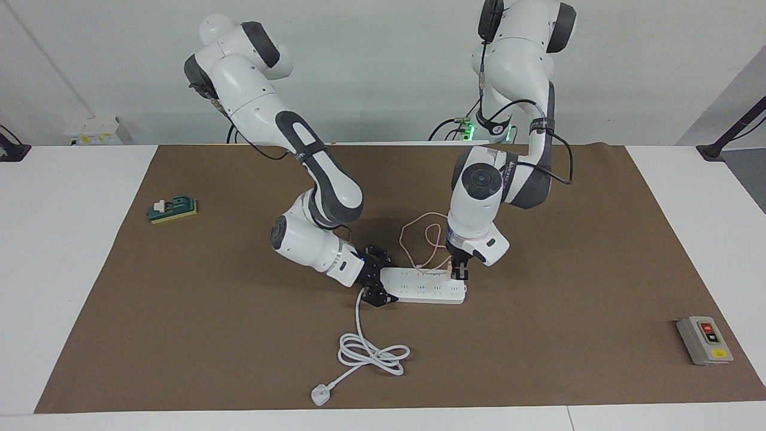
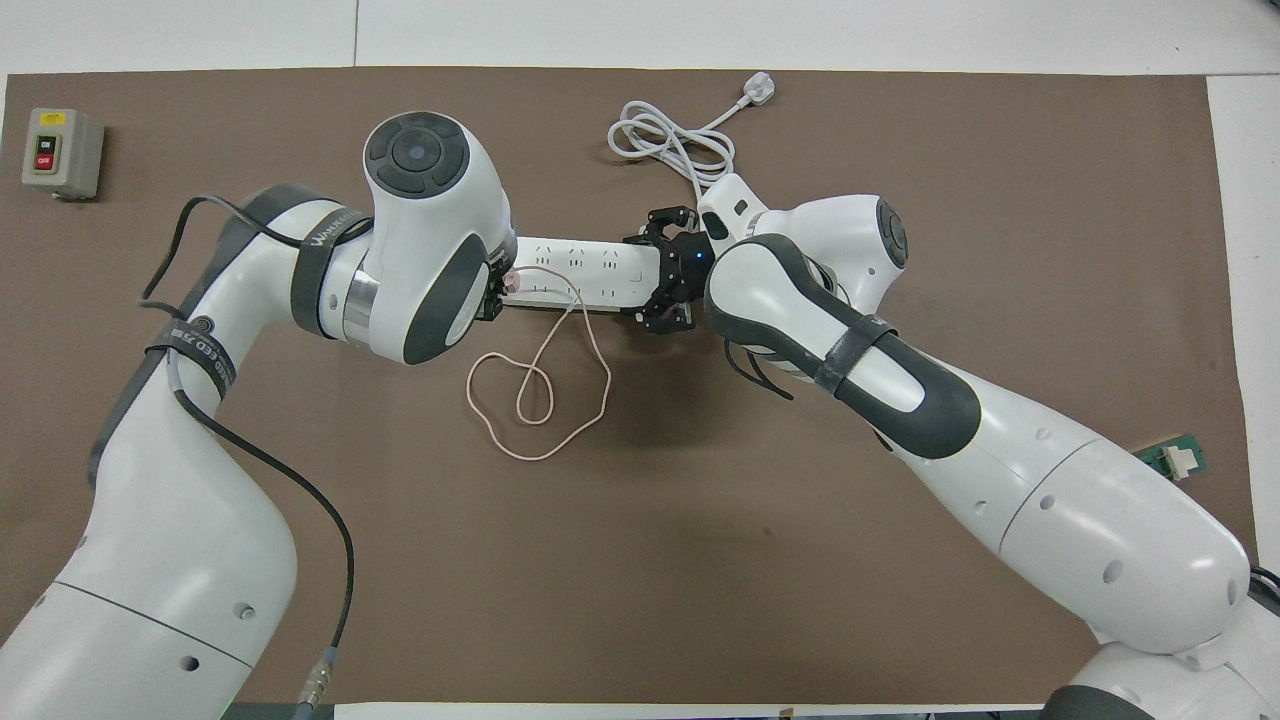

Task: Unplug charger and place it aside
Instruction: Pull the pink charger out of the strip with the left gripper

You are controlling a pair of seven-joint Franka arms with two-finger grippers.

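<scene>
Facing view: left gripper (image 1: 459, 273) was seen at the left-arm end of the power strip (image 1: 422, 286), fingers pressed onto the charger (image 1: 451, 270), a small pale-pink cube. Whether the charger was seated in its socket or just clear of the strip could not be told. Overhead view: the same gripper was mostly covered by the left arm's wrist; only a bit of the pink charger (image 2: 512, 282) and dark fingertips were seen at the strip (image 2: 585, 275) end.

Pink cable (image 1: 419, 239) was seen running from the charger across the strip and lying in loose loops on the brown mat (image 1: 538, 335), nearer the robots than the strip. Loop shape was clearer overhead (image 2: 540, 400); in facing view it was partly hidden by the left arm.

Right gripper (image 1: 376, 285) was seen at the strip's other end, toward the right arm, fingers clamped across the strip body. Overhead (image 2: 668, 282), black links were splayed either side of the strip.

White cord (image 1: 365, 350) was coiled on the mat, farther from the robots than the strip, ending in a plug (image 1: 320, 395).

Grey switch box (image 1: 704, 340) lay at the left-arm end. Green part (image 1: 172, 209) lay at the right-arm end; overhead it was partly hidden by the right arm (image 2: 1172, 462).
</scene>
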